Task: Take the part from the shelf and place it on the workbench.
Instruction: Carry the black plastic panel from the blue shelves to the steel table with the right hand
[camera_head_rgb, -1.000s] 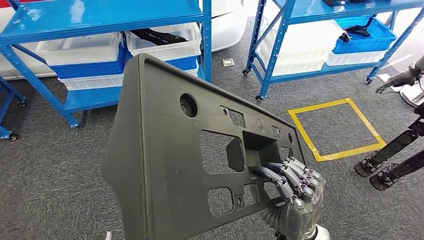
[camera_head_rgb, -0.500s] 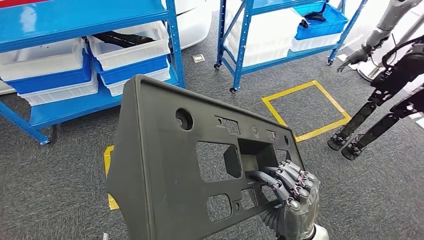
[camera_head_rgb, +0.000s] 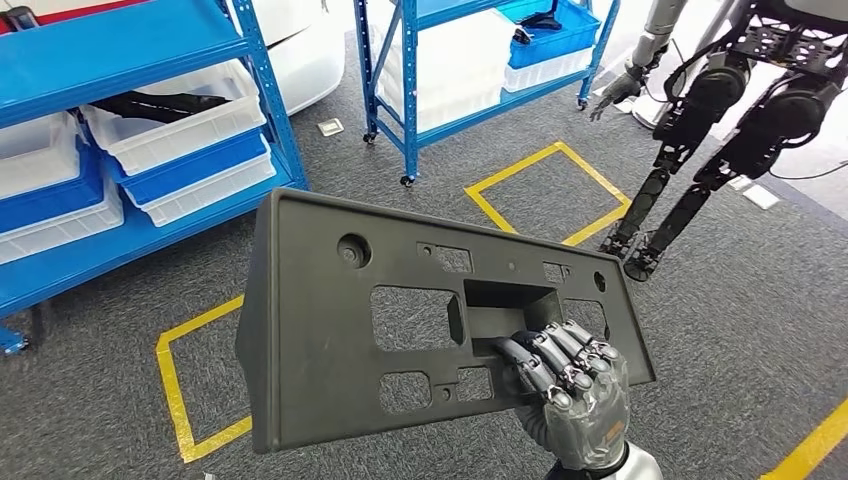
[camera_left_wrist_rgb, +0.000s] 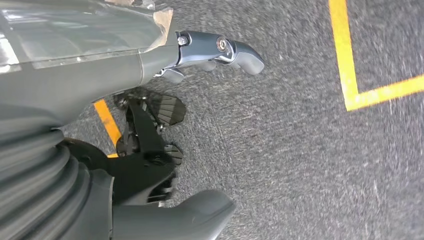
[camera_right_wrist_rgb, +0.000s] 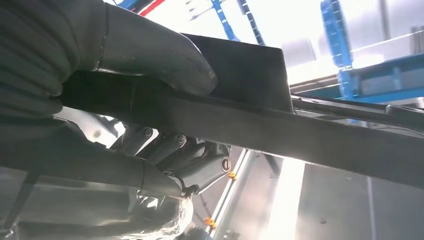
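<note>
The part (camera_head_rgb: 330, 330) is a large dark grey plastic panel with several cut-outs, held up in front of me over the carpet. My right hand (camera_head_rgb: 570, 390) grips it at its lower right, fingers hooked through a rectangular opening. In the right wrist view the thumb (camera_right_wrist_rgb: 150, 55) presses on one face of the panel's edge (camera_right_wrist_rgb: 300, 135) and the fingers curl under the other. My left hand (camera_left_wrist_rgb: 100, 75) hangs over the grey carpet, fingers apart and holding nothing.
A blue shelf with white and blue bins (camera_head_rgb: 180, 130) stands at the left and a second blue shelf (camera_head_rgb: 450, 70) behind. Yellow taped squares (camera_head_rgb: 545, 190) (camera_head_rgb: 180, 400) mark the carpet. Another humanoid robot (camera_head_rgb: 720, 110) stands at the back right.
The camera has turned: shelves slid left and the other robot came further into view. The panel stays in my right hand and now sits lower and more level.
</note>
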